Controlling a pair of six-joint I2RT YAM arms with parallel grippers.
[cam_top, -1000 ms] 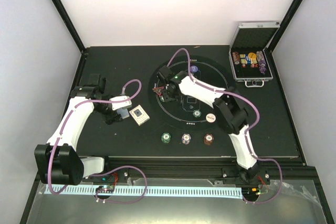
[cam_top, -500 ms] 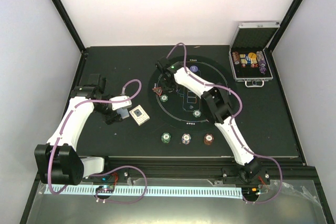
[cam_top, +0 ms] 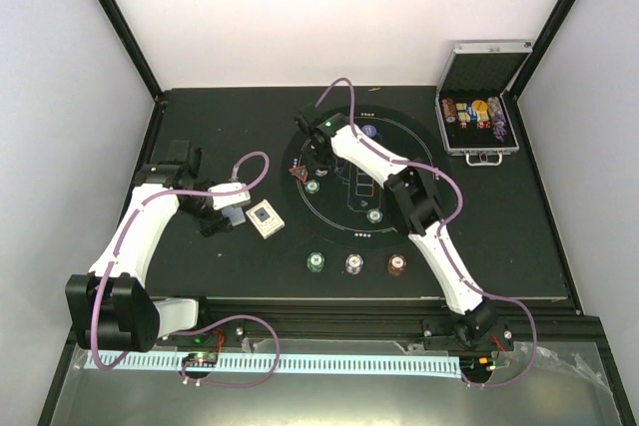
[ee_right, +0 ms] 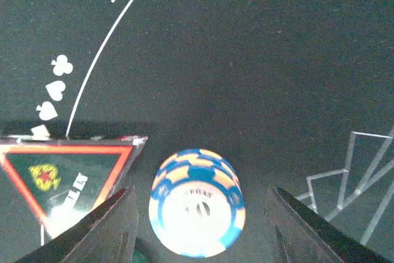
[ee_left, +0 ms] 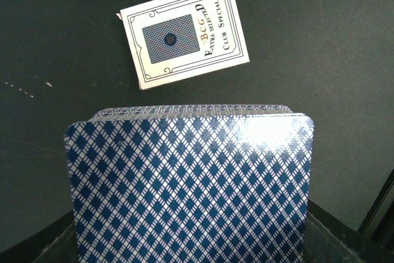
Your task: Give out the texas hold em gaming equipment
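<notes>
Right gripper [ee_right: 201, 209] stands open, low over the round black mat [cam_top: 334, 218]. One finger [ee_right: 114, 229] sits each side of a poker chip [ee_right: 197, 184], with a clear gap both sides and no contact. Chip has a blue-and-orange edge and white centre and rests on the felt. It looks thick: one chip or a short stack, cannot tell. It reads whitish from the top view. Red triangular marker [ee_right: 68, 177] lies flat just left of that chip in the wrist view, close but apart, one corner by the white ring line. Small suit symbols [ee_right: 52, 87] are printed beyond it.

Left gripper [cam_top: 222, 216] is clamped on a deck of playing cards [ee_left: 191, 183], blue diamond-pattern backs facing the wrist camera and filling the lower frame. Fingers are mostly hidden behind it. Deck is held over the black table [cam_top: 200, 127], left of the mat. Card box [ee_left: 184, 32], white with a blue panel, lies flat just beyond the deck, slightly rotated, not touching.

Other chips:
- green chip [cam_top: 373, 215] on the mat's near side
- dark blue chip [cam_top: 368, 133] on the far side, beside the right arm
- a row just off the mat's near edge, spaced apart: second green chip [cam_top: 316, 262], purple-white chip [cam_top: 353, 263], red-brown chip [cam_top: 397, 264]

Silver metal case [cam_top: 489, 65] stands open at the table's far right, chip rolls [cam_top: 473, 110] inside, well apart from both grippers.
</notes>
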